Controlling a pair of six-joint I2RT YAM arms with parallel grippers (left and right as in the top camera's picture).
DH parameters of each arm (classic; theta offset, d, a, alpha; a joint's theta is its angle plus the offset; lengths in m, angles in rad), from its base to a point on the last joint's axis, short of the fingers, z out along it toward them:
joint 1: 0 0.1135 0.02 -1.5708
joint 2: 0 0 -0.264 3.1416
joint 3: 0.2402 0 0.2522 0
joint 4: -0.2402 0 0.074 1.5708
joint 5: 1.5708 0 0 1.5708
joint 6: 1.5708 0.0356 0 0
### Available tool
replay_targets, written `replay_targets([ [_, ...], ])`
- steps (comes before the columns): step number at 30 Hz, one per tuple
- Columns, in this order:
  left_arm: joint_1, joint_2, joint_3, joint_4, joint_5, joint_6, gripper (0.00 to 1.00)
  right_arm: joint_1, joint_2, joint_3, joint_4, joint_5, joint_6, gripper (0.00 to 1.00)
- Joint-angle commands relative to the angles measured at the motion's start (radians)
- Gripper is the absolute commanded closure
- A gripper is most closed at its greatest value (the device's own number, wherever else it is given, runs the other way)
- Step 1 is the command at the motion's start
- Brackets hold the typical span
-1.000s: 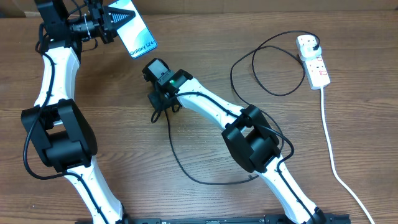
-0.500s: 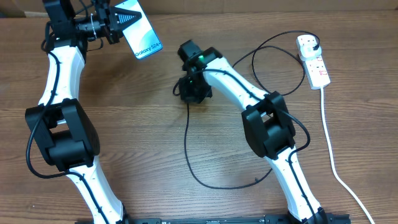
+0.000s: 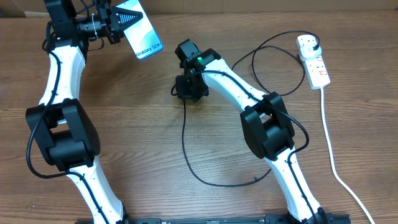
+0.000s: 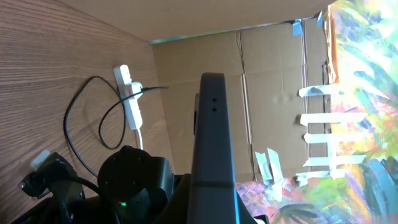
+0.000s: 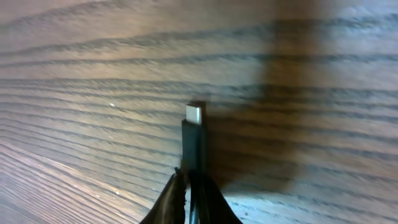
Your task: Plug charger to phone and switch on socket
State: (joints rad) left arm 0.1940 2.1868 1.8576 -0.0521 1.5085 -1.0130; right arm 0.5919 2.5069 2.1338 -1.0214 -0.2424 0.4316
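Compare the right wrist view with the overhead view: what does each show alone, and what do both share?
Right wrist only: a close-up of the silver connector tip of the charger, poking out past the right gripper. Overhead only: the phone held in the left gripper, and the socket with its white cord. Both: the charger's black cable, the right gripper and the wooden table.

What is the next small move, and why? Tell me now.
Probably move the right gripper toward the phone, lining up the connector: it pinches the charger tip-forward, while the left gripper holds the phone apart from it, unplugged.
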Motion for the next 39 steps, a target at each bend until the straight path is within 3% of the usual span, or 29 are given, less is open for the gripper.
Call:
replay_targets([
  [1,-0.007,-0.008,0.014,0.004,0.038,0.026,0.96,0.003,0.023,-0.055,0.014,0.034,0.014,0.88],
  [6,-0.010,-0.008,0.014,0.004,0.039,0.026,0.96,0.003,0.023,-0.087,0.038,0.039,0.013,0.84],
  [7,-0.011,-0.008,0.014,0.004,0.038,0.026,0.96,0.003,0.023,-0.089,0.040,0.039,0.011,0.87],
  [8,-0.011,-0.008,0.014,0.004,0.038,0.026,0.96,0.003,0.023,-0.089,0.039,0.039,0.010,0.96],
  [10,-0.013,-0.008,0.014,0.004,0.038,0.026,0.96,0.002,0.021,-0.087,0.037,0.029,0.009,0.96],
  [19,-0.030,-0.008,0.014,0.004,0.060,0.025,0.96,-0.059,-0.122,-0.064,0.031,-0.311,-0.203,0.96],
  [26,-0.034,-0.008,0.014,0.003,0.071,0.022,0.96,-0.119,-0.283,-0.064,-0.022,-0.579,-0.256,0.96],
  [39,-0.051,-0.008,0.014,0.004,0.071,0.066,0.96,-0.127,-0.372,-0.064,-0.070,-0.670,-0.280,0.96],
])
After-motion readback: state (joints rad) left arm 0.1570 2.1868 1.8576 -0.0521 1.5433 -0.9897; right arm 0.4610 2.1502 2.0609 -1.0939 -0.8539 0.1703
